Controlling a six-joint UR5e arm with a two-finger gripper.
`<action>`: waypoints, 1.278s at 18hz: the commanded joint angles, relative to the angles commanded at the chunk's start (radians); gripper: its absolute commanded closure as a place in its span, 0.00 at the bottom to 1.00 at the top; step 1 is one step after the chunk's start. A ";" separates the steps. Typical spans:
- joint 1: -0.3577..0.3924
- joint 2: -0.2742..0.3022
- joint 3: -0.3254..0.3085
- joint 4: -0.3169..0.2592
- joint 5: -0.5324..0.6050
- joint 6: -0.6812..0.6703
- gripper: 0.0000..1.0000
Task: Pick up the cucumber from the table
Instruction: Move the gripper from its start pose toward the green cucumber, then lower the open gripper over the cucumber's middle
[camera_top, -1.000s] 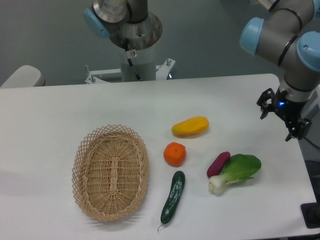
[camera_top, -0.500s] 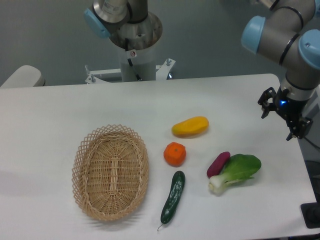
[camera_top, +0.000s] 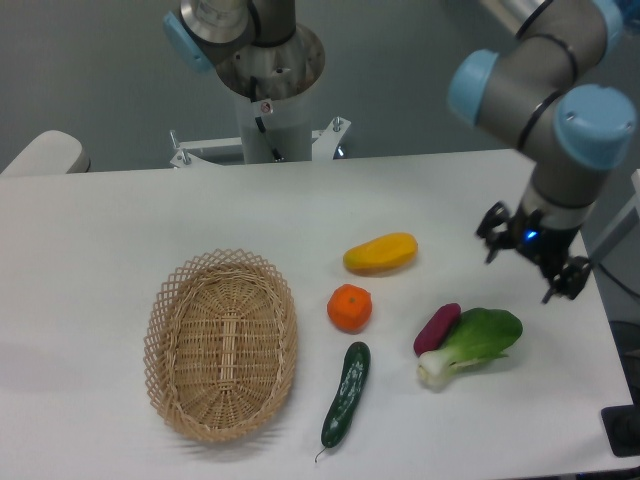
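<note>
Dark green cucumber (camera_top: 346, 394), white table (camera_top: 120, 220), tan woven basket (camera_top: 221, 344), seemingly purple vegetable (camera_top: 436, 328)

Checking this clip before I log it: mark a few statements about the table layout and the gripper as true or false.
1. The cucumber lies on the table, outside the basket. True.
2. The gripper holds the cucumber. False: it is empty, over the table's right side, above the bok choy.
3. The orange sits between the mango and the cucumber. True.
4. The basket holds the purple vegetable. False: the basket is empty; that vegetable lies beside the bok choy.
</note>
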 joint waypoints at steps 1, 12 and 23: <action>-0.020 -0.008 0.000 0.012 -0.002 -0.077 0.00; -0.175 -0.087 -0.138 0.236 0.009 -0.331 0.00; -0.210 -0.147 -0.156 0.311 0.018 -0.317 0.00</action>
